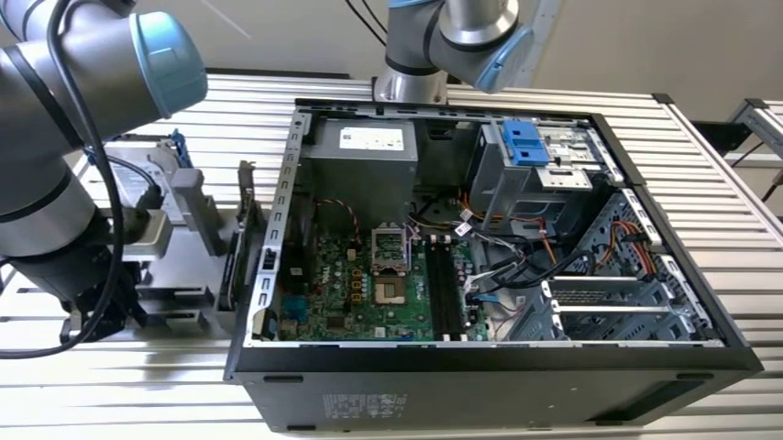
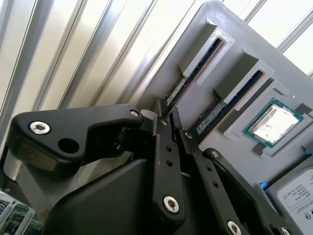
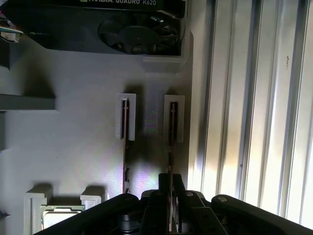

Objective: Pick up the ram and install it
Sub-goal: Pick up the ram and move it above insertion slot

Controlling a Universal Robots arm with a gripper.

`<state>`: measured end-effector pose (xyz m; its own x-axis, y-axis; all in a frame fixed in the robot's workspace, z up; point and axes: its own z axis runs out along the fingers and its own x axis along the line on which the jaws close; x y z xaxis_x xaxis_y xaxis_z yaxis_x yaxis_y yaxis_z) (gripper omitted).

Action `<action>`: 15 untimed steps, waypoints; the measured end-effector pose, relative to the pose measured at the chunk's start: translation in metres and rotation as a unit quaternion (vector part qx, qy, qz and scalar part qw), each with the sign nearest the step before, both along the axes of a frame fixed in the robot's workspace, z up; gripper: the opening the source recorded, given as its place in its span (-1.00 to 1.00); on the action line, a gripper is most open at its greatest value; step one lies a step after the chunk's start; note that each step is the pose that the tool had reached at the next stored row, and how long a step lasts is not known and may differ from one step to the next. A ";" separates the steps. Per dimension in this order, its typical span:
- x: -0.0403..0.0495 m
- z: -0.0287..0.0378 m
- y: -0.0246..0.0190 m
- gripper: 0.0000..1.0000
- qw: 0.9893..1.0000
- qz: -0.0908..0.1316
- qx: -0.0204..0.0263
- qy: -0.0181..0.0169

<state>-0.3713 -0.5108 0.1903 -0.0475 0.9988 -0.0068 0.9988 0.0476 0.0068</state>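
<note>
Black metal fingers [image 3: 178,188] of the hand [image 3: 170,178] sit closest to the lens in both wrist views. They are drawn almost together and grip the ram [image 3: 172,142], a long, thin, dark blue-green circuit-board stick seen edge-on between them. In the second wrist view the hand [image 2: 170,116] closes on the near end of the ram [image 2: 193,73], whose far end is seated in a raised slot.

That slot belongs to a grey moulded plastic holder [image 3: 73,137] and is the one nearest the holder's outer edge, just beside the ribbed aluminium tabletop [image 3: 254,122]. A second dark memory stick [image 3: 125,147] stands on edge in the neighbouring slot, parallel to the ram and apart from it. The holder also carries a square silver-topped processor chip [image 2: 274,122] in a recess and a black graphics card with a round fan [image 3: 132,24].

In the exterior view, the grey and light-blue robot arm [image 1: 49,183] leans down over the holder [image 1: 183,197]. The holder lies on the tabletop [image 1: 710,165] to the exterior view's left of an open black computer case [image 1: 490,394]. Inside the case lies a green motherboard [image 1: 355,275] with long black memory slots [image 1: 441,293].
</note>
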 end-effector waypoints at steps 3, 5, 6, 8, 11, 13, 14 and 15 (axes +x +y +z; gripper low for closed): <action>0.0000 0.0000 -0.0002 -1.00 1.000 0.000 0.000 0.000; 0.0000 0.0000 -0.0003 -1.00 1.000 0.000 0.000 0.000; 0.0000 0.0000 -0.0004 -1.00 1.000 0.000 0.000 0.000; 0.0000 0.0000 -0.0005 -1.00 1.000 0.000 0.000 0.000; 0.0000 0.0000 -0.0007 -1.00 1.000 0.000 0.000 0.000; 0.0000 0.0000 -0.0008 -1.00 1.000 0.000 0.000 0.000; 0.0000 0.0000 -0.0008 -1.00 1.000 0.000 0.000 0.000; 0.0000 0.0000 -0.0009 -1.00 1.000 0.000 0.000 0.000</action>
<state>-0.3713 -0.5116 0.1903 -0.0475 0.9988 -0.0069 0.9988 0.0476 0.0068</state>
